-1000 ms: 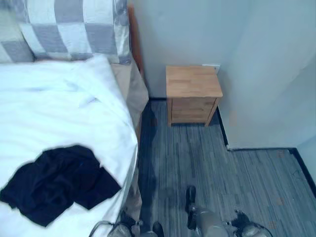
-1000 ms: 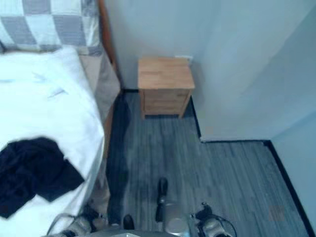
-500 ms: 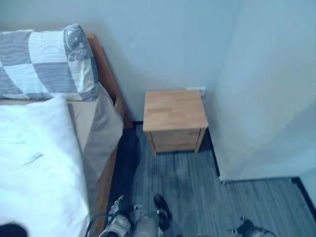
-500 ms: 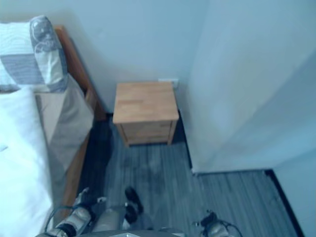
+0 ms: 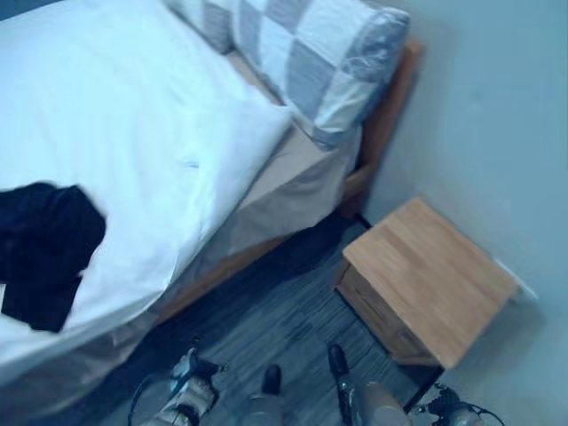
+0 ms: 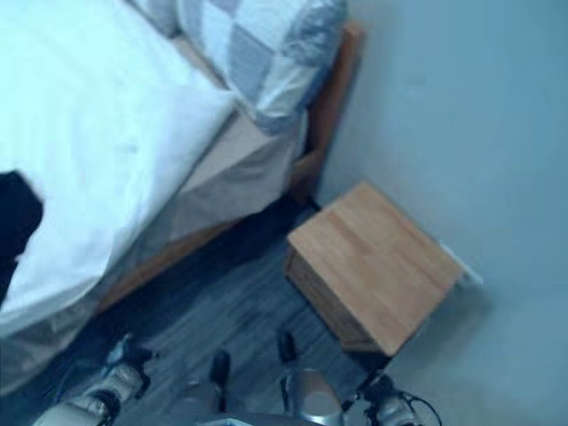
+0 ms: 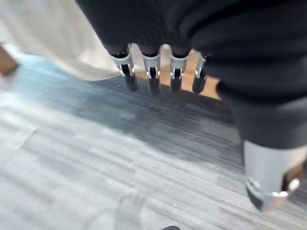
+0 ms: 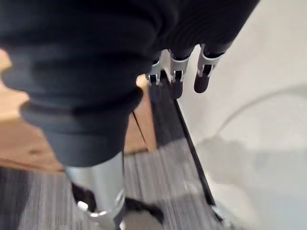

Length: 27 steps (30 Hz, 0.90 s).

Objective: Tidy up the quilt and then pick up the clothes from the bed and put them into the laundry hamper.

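A white quilt point(image 5: 133, 115) covers the bed, reaching up to a grey-and-white checked pillow point(image 5: 319, 53) at the headboard. A dark piece of clothing point(image 5: 44, 253) lies crumpled on the quilt near the bed's side edge. My left hand point(image 7: 151, 72) hangs low over the grey floor beside the bed, fingers straight and holding nothing. My right hand point(image 8: 175, 76) hangs by the nightstand and the wall, fingers relaxed and empty. Both hands are well apart from the clothing.
A wooden nightstand point(image 5: 426, 280) stands against the wall right of the wooden headboard point(image 5: 386, 115). A beige bed skirt point(image 5: 284, 191) hangs over the bed's side. Grey striped floor point(image 5: 275, 319) runs between bed and nightstand.
The camera has swung, so the whole picture has shifted: the bed and the dark clothing are back in view at the left. Nothing on the bed has moved; both hands still hang empty.
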{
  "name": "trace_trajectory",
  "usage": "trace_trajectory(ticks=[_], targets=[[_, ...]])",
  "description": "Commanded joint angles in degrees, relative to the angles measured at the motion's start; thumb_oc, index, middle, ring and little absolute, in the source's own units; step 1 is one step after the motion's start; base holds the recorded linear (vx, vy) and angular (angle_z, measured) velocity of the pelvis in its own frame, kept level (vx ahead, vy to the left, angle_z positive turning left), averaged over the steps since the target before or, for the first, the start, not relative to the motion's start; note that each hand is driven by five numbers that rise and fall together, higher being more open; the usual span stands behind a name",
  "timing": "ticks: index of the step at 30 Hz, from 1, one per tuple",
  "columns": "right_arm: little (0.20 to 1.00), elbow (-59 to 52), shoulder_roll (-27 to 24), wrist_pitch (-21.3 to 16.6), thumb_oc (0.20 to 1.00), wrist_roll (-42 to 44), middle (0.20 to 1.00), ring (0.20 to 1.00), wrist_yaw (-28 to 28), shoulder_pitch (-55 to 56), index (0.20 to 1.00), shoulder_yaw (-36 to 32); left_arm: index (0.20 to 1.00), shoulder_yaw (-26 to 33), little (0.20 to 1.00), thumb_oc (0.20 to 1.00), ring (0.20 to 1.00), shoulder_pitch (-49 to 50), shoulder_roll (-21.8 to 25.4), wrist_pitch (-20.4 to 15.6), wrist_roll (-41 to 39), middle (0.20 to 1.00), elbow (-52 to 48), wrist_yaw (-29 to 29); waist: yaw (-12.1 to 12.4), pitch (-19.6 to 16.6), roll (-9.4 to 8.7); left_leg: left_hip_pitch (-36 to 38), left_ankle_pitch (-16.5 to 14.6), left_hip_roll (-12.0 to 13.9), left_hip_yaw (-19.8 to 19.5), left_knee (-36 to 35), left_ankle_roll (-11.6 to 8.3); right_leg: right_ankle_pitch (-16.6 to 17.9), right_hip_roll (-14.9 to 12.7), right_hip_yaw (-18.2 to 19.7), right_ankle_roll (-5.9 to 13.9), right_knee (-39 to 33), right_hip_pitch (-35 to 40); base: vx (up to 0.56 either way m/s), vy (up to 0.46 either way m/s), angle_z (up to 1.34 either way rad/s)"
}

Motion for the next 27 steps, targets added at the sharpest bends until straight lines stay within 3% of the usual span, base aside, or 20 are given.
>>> trace_trajectory(ticks=[1, 3, 6, 8, 11, 14, 15, 17, 19, 20, 21, 22, 23, 24, 25, 26, 27], targets=[[1.0, -1.2, -0.7, 0.2, 1.0, -0.3, 1.0, 1.0, -0.2, 1.2, 1.0, 1.4, 1.0, 0.7, 1.0, 1.0, 1.0, 1.4, -1.6, -1.3, -3.2, 1.0, 0.8, 0.1, -0.1, -0.1, -2.12, -2.6, -4.8, -5.2, 0.5, 3.8, -0.81, -6.0, -4.7, -5.5, 5.04, -4.3, 5.4, 0.12, -0.172, 1.09], [1.0, -3.0, -1.8, 0.0, 1.0, -0.1, 1.0, 1.0, -0.6, 0.4, 1.0, 0.9, 1.0, 0.5, 1.0, 1.0, 1.0, 1.3, -1.9, -1.3, -3.5, 1.0, 0.5, 0.3, -0.5, 1.0, -1.39, -5.8, -4.8, -4.0, 5.6, 8.0, -2.29, -7.1, -6.6, -9.9, 4.67, -5.2, 7.7, 0.06, -0.137, 1.05], [1.0, -6.7, -3.4, 0.0, 1.0, -0.1, 1.0, 1.0, -1.3, -0.1, 1.0, 0.2, 1.0, 0.7, 1.0, 1.0, 1.0, 1.4, -2.0, -0.4, -2.1, 1.0, -0.5, 0.2, -2.3, 1.1, -0.64, -7.9, -2.7, 3.1, 24.6, 9.2, -2.69, -9.0, -8.3, -18.0, 4.81, -5.2, 9.7, 0.05, -0.076, 1.51], [1.0, -9.7, -4.0, -0.2, 1.0, 0.0, 1.0, 1.0, -1.6, -0.4, 1.0, -0.2, 1.0, 1.4, 1.0, 1.0, 1.0, 2.2, -1.9, -0.1, -1.4, 1.0, -0.9, 0.1, -2.9, 0.3, 0.06, -7.5, -2.2, 4.1, 30.4, 7.9, -2.8, -10.7, -8.2, -21.4, 4.99, -4.9, 11.2, 0.19, -0.025, 1.11], [1.0, -14.4, -5.2, -0.2, 1.0, -0.9, 1.0, 1.0, -2.1, -0.8, 1.0, -0.6, 1.0, 1.6, 1.0, 1.0, 1.0, 3.3, -2.4, 0.3, -0.6, 1.0, -0.6, -0.2, -2.8, -0.8, 0.96, -7.3, 1.1, 2.8, 31.0, 2.5, -3.07, -13.0, -8.4, -25.9, 5.05, -3.0, 12.2, 0.17, 0.012, 0.74], [1.0, -18.9, -6.3, -0.5, 1.0, -1.0, 1.0, 1.0, -2.7, -1.5, 1.0, -1.6, 1.0, 1.7, 1.0, 1.0, 1.0, 3.0, -2.5, 0.8, 0.2, 1.0, -0.5, -0.3, -2.7, -1.0, 1.2, -8.9, 5.2, 4.7, 34.3, -0.6, -4.22, -14.8, -9.1, -30.1, 4.9, -1.6, 13.1, 0.18, 0.05, 0.71], [1.0, -21.6, -7.3, -0.6, 1.0, -1.9, 1.0, 1.0, -2.6, -1.9, 1.0, -1.5, 1.0, 1.9, 1.0, 1.0, 1.0, 3.8, -2.3, 1.0, 0.7, 1.0, -0.6, -0.6, -2.4, -1.4, 1.29, -8.8, 4.8, 4.7, 33.8, -1.7, -3.96, -15.5, -9.3, -31.2, 5.04, -0.3, 13.4, 0.34, 0.148, 1.11], [1.0, -29.4, -10.1, -1.1, 1.0, -4.8, 1.0, 1.0, -2.9, -1.9, 1.0, -2.6, 1.0, 2.2, 1.0, 1.0, 1.0, 5.0, -1.4, 1.2, 2.6, 1.0, -1.0, -1.3, -2.5, -1.4, 0.68, -6.8, 3.5, 3.2, 31.7, -4.2, -2.53, -15.7, -11.8, -32.0, 6.58, 10.9, 10.8, 0.31, 0.231, 0.76], [1.0, -35.1, -12.0, -1.1, 1.0, -5.0, 1.0, 1.0, -3.5, -3.2, 1.0, -4.3, 1.0, 2.1, 1.0, 1.0, 1.0, 4.5, -0.3, 1.3, 3.4, 1.0, -1.0, -1.6, -3.5, 0.1, -0.28, -4.6, 1.4, 0.8, 31.2, -4.6, -0.78, -11.2, -15.5, -29.5, 9.29, 23.9, 5.0, 0.14, 0.21, 0.45], [1.0, -35.1, -12.0, -1.1, 1.0, -5.0, 1.0, 1.0, -3.4, -3.2, 1.0, -4.3, 1.0, 2.1, 1.0, 1.0, 1.0, 4.4, -0.3, 1.3, 3.4, 1.0, -1.0, -1.6, -3.5, 0.1, -0.35, -4.6, 1.4, 0.7, 31.2, -4.6, -0.75, -11.3, -15.6, -29.4, 9.33, 24.1, 4.9, 0.04, 0.121, 0.63], [1.0, -37.7, -13.1, -1.5, 1.0, -4.8, 1.0, 1.0, -4.2, -4.1, 1.0, -5.0, 1.0, 1.8, 1.0, 1.0, 1.0, 4.0, 0.8, 1.5, 3.3, 1.0, -1.6, -1.3, -4.5, 1.7, -0.51, -3.5, 0.9, 0.9, 30.9, -4.7, -0.29, -8.5, -15.9, -27.3, 9.37, 30.2, 1.0, 0.02, 0.056, 0.75], [1.0, -41.1, -15.0, -2.0, 1.0, -3.9, 1.0, 1.0, -5.0, -5.6, 1.0, -6.0, 1.0, 1.7, 1.0, 1.0, 1.0, 2.9, 2.1, 1.4, 3.1, 1.0, -1.9, -0.9, -4.8, 3.3, -0.64, -2.7, 0.2, 1.1, 30.3, -4.7, -0.08, -9.4, -15.0, -22.2, 9.5, 35.0, -5.3, 0.14, -0.02, 0.61], [1.0, -44.3, -17.6, -2.4, 1.0, -4.2, 1.0, 1.0, -5.3, -7.9, 1.0, -6.2, 1.0, 1.2, 1.0, 1.0, 1.0, 1.5, 3.0, 0.8, 3.0, 1.0, -1.7, -1.2, -4.8, 3.8, -0.67, -2.4, 0.2, 1.7, 29.2, -4.7, -1.0, -11.5, -14.2, -20.4, 8.7, 27.2, -5.2, 0.14, -0.063, 0.4], [1.0, -44.3, -17.6, -2.4, 1.0, -4.2, 1.0, 1.0, -5.3, -7.9, 1.0, -6.3, 1.0, 1.2, 1.0, 1.0, 1.0, 1.5, 3.0, 0.8, 3.0, 1.0, -1.7, -1.2, -4.8, 3.9, -0.62, -2.4, 0.2, 1.7, 29.2, -4.7, -1.02, -11.5, -14.1, -20.5, 8.68, 27.2, -5.1, 0.24, -0.217, 0.22], [1.0, -47.4, -21.2, -2.8, 1.0, -5.1, 1.0, 1.0, -5.5, -9.8, 1.0, -7.0, 1.0, 0.6, 1.0, 1.0, 1.0, 0.7, 3.6, 0.1, 3.2, 1.0, -2.3, -1.4, -4.6, 3.8, -0.59, -2.3, -0.2, 2.3, 28.5, -4.7, -2.15, -10.9, -14.8, -19.7, 8.58, 17.0, -4.6, 0.12, -0.141, 0.4], [1.0, -47.5, -21.3, -2.7, 1.0, -5.1, 1.0, 1.0, -5.5, -9.8, 1.0, -7.1, 1.0, 0.6, 1.0, 1.0, 1.0, 0.7, 3.6, 0.1, 3.2, 1.0, -2.3, -1.4, -4.7, 3.9, -0.32, -2.3, -0.2, 2.5, 28.4, -4.7, -2.19, -10.6, -14.6, -20.0, 8.56, 16.2, -4.1, 0.18, -0.354, 0.44], [1.0, -49.7, -25.3, -2.8, 1.0, -6.1, 1.0, 1.0, -6.2, -12.6, 1.0, -7.4, 1.0, -0.5, 1.0, 1.0, 1.0, -0.5, 4.3, -0.2, 4.2, 1.0, -2.6, -1.8, -4.9, 3.3, -0.9, -2.7, 0.0, 2.6, 27.7, -4.7, -3.02, -5.9, -13.8, -17.9, 9.1, 1.9, -3.9, 0.19, -0.299, 0.53]])
